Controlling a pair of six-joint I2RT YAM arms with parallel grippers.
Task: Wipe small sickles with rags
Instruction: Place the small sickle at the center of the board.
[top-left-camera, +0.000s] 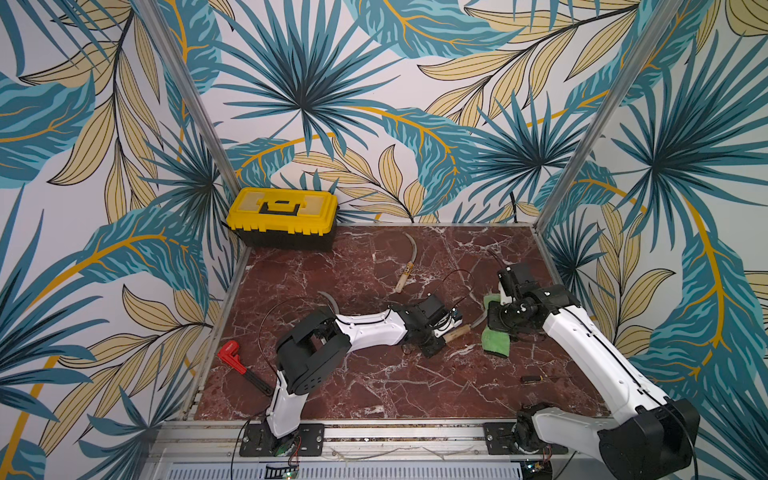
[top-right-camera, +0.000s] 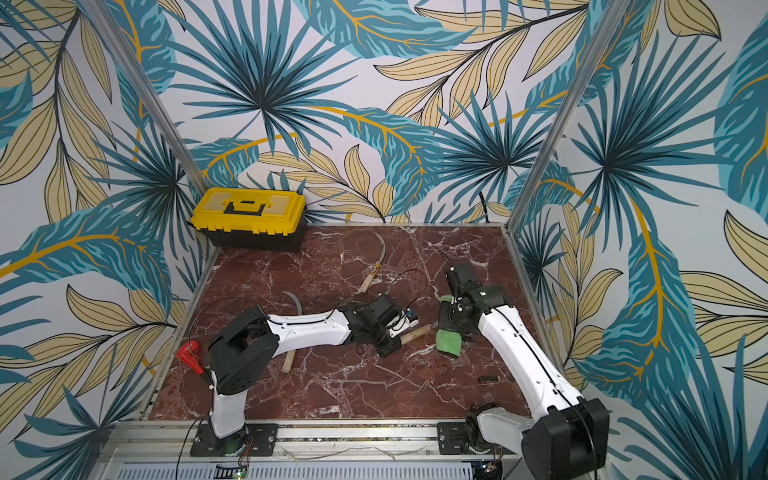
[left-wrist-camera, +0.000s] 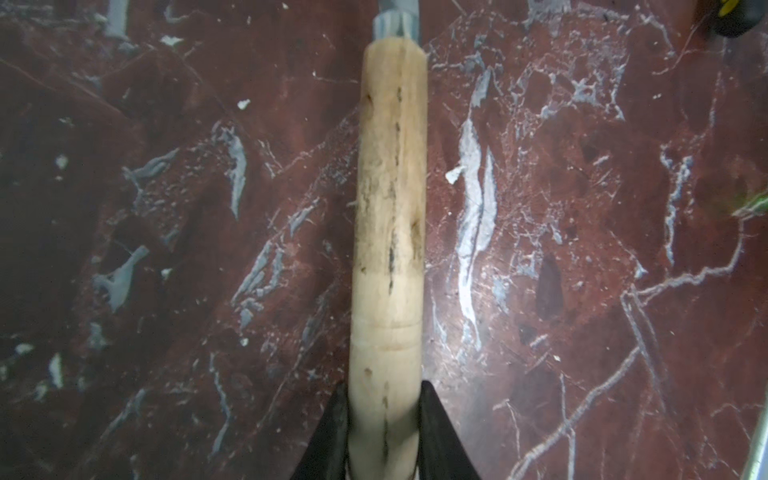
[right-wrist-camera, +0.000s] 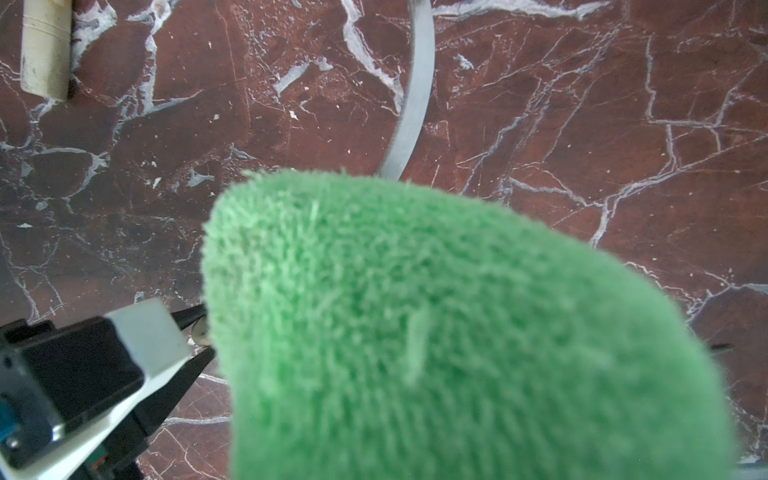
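Green fuzzy microfibre cloth (right-wrist-camera: 436, 332), pinched by right gripper (top-left-camera: 498, 321), covers curved grey blade (right-wrist-camera: 415, 95) for wiping; left gripper (left-wrist-camera: 384, 399) clamps small sickle (top-left-camera: 457, 332) by pale wooden handle (left-wrist-camera: 388, 187), steadying it, 3 o'clock of table (top-left-camera: 374, 382) centre.

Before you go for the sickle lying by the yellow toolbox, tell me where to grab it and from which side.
Take the sickle by its wooden handle, coming down from above and closing across its width. The handle is thick and round with bare table on both sides; the thin curved blade lies flat, likely hard to pinch.
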